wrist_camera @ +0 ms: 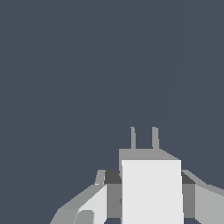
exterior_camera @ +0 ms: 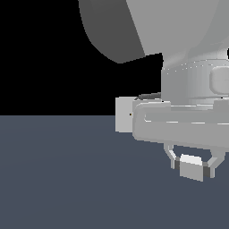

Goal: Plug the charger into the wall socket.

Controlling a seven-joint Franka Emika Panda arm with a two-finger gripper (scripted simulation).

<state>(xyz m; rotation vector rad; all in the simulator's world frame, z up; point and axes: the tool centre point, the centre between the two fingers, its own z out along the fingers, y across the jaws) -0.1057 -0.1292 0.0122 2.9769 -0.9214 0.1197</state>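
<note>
Fingers around blocky (two-pronged) charger

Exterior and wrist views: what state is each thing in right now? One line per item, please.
charger: held between the fingers, lifted off the floor, two prongs showing in the wrist view.
gripper: shut on the charger, one finger at each side.
wall socket: upright, partly hidden behind the hand, nothing plugged in.

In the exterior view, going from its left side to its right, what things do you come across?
Wall socket → charger, held between the fingers of the end effector. The arm's body spans much of the view above and overlaps both, so I leave it out of the order.
</note>
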